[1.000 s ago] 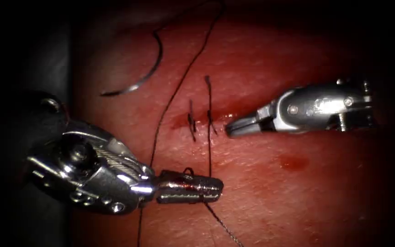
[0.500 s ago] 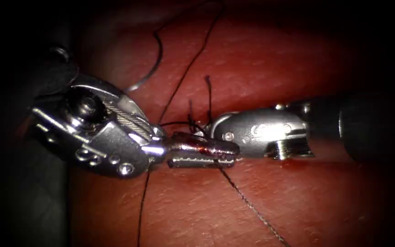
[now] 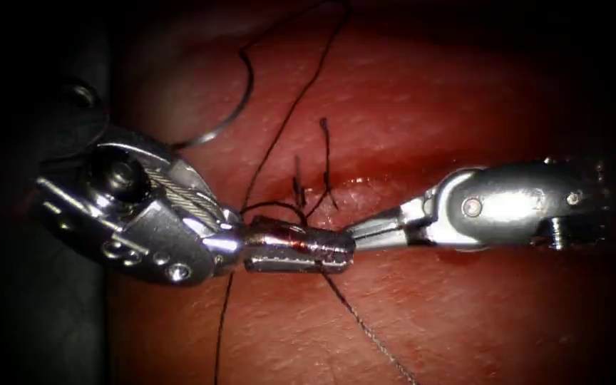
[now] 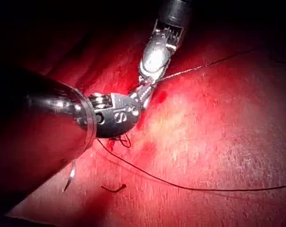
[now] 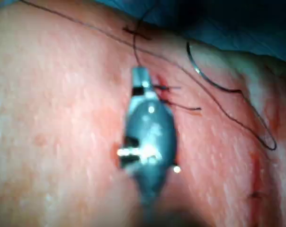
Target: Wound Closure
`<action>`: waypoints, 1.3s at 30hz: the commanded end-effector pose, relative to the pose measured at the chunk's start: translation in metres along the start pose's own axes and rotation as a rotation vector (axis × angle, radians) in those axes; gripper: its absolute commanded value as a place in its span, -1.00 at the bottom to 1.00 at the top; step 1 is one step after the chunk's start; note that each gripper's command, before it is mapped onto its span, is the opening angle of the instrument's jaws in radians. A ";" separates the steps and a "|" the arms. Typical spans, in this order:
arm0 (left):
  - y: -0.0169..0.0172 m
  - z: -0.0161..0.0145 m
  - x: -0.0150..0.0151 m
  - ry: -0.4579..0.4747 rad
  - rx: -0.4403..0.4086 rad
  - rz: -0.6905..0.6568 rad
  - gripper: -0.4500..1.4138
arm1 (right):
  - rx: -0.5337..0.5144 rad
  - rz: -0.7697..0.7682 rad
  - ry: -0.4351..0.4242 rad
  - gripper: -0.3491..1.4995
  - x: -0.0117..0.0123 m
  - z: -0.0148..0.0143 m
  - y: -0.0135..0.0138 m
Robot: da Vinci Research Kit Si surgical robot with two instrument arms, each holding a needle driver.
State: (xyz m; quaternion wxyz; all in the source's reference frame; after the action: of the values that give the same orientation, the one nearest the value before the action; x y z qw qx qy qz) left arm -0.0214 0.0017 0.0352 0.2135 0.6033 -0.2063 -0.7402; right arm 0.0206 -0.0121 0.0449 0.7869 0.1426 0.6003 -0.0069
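Note:
My left tool (image 3: pixel 299 247) lies just below the cut (image 3: pixel 308 191), jaws shut on the thread (image 3: pixel 365 324), which trails off to the lower right. A dark loop of thread (image 3: pixel 272 208) arches over its jaws. From the right comes my right tool (image 3: pixel 356 234), jaws shut and tip to tip with the left tool; I see nothing held in it. It also appears in its own wrist view (image 5: pixel 140 78) and in the left wrist view (image 4: pixel 145 90). The curved needle (image 3: pixel 242 103) lies free on the tissue (image 3: pixel 479 314), up and left of the cut, in neither tool.
Two dark stitches (image 3: pixel 299 184) cross the cut, and a short thread end (image 3: pixel 324 128) stands above them. Red fluid (image 3: pixel 372 182) wets the cut's right end. A long strand (image 3: pixel 301 93) runs from the top down past the left tool. The needle (image 5: pixel 207 78) rests near the tissue's edge.
The left tool rose toward the cut with the thread, and slack formed a loop over its jaws. The right tool swept left to meet it, then drew back a little to the right.

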 end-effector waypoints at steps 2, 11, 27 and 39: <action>0.0007 0.0010 -0.0004 -0.003 0.005 0.004 -1.00 | -0.009 0.003 -0.003 -1.00 -0.0007 0.0013 0.0000; 0.0009 0.0017 0.0004 0.004 -0.008 0.007 -1.00 | -0.010 -0.020 0.025 -1.00 -0.0028 0.0083 -0.0001; -0.0030 0.0034 -0.0012 0.014 0.005 -0.012 -1.00 | 0.009 -0.051 0.065 -1.00 -0.0034 0.0147 0.0008; -0.0053 0.0030 -0.0063 0.119 0.013 -0.003 -1.00 | 0.063 -0.060 0.117 -1.00 -0.0045 0.0135 0.0008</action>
State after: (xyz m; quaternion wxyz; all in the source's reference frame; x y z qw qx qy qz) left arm -0.0229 0.0100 0.0375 0.2206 0.6506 -0.1962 -0.6997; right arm 0.0317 -0.0143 0.0520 0.7426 0.1499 0.6513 -0.0432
